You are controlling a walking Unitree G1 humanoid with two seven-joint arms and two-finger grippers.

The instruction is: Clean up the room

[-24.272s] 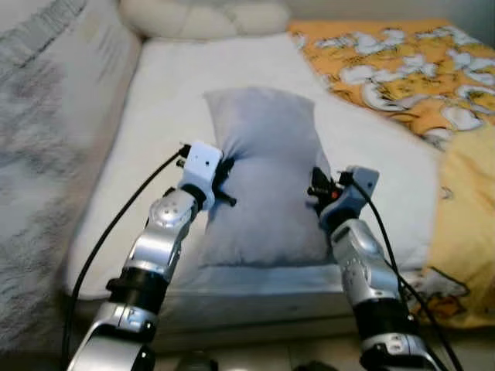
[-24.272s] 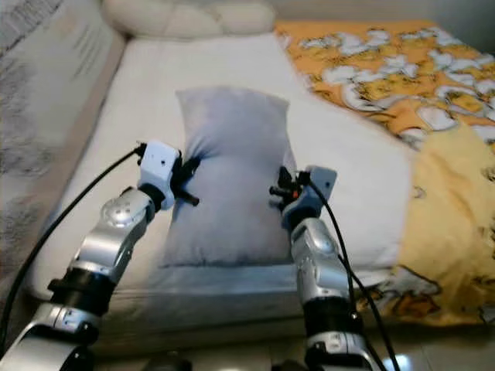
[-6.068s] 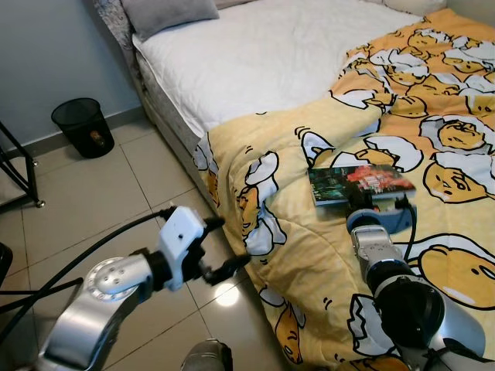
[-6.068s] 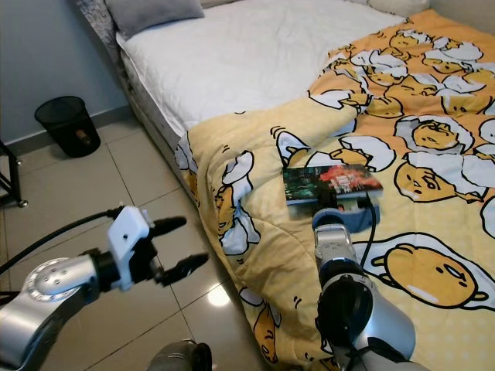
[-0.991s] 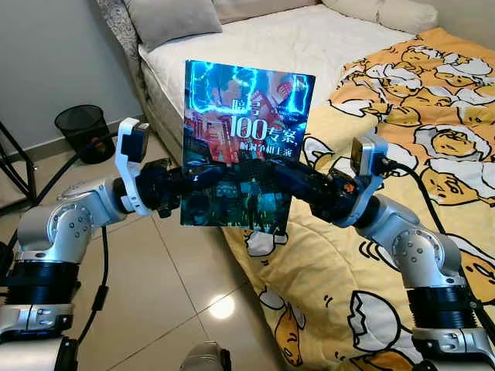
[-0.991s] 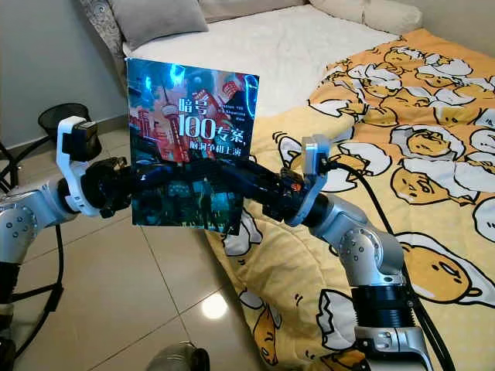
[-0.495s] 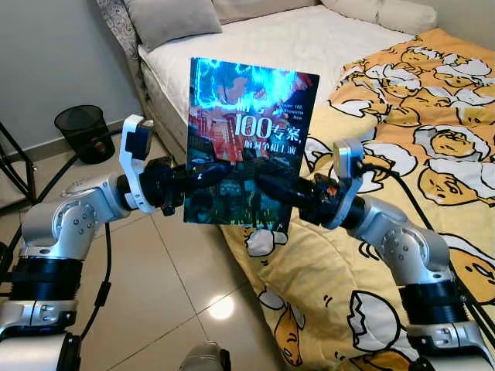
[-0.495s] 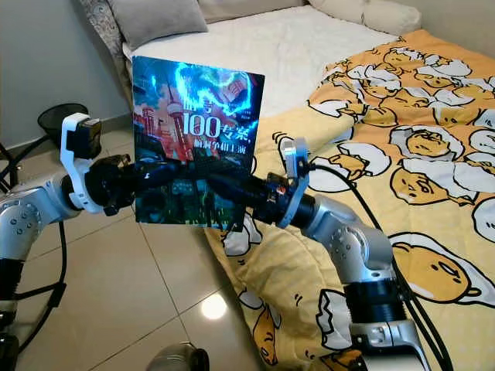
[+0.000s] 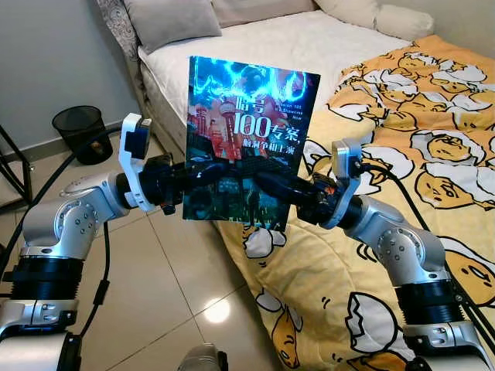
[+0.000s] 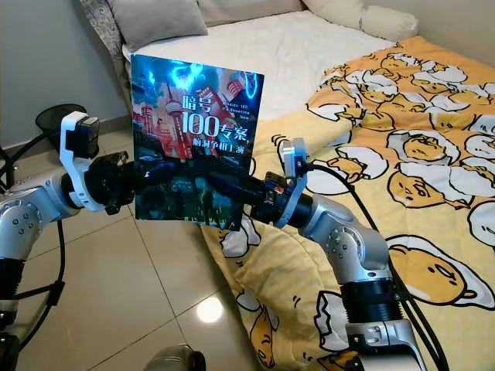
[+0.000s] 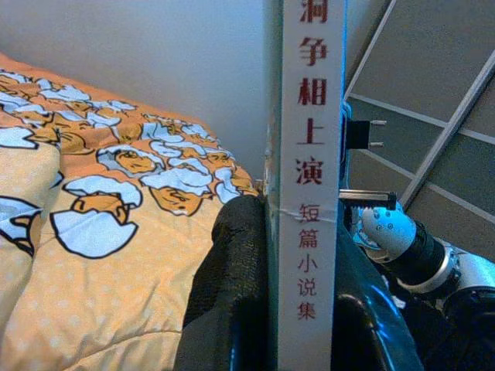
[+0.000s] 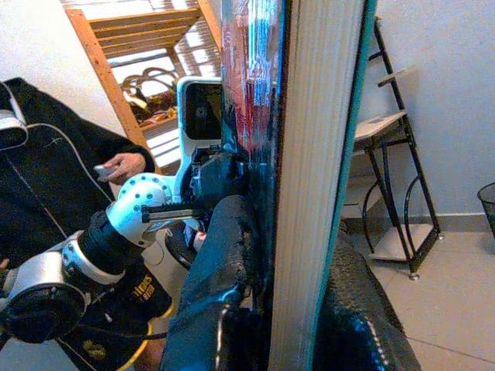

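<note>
A book (image 9: 247, 131) with a glossy blue city cover stands upright in the air in front of me, over the bed's edge and the floor. My left gripper (image 9: 203, 179) is shut on its lower left side and my right gripper (image 9: 272, 185) on its lower right side. In the left wrist view the white spine (image 11: 309, 193) with red characters sits between the black fingers (image 11: 232, 270). The right wrist view has the page edge (image 12: 317, 154) clamped between that gripper's fingers (image 12: 224, 255).
The bed (image 9: 271, 46) with a white sheet and a grey pillow (image 9: 166, 19) runs along the right. A yellow egg-print duvet (image 9: 433, 154) hangs over its edge. A black waste bin (image 9: 77, 124) and a metal rack (image 9: 11, 166) stand on the tiled floor. A person (image 12: 46, 178) stands behind me.
Six seconds ago the book lay on the duvet; both grippers now hold it upright. Over the last second the right wrist drew left towards the book, which shifted slightly.
</note>
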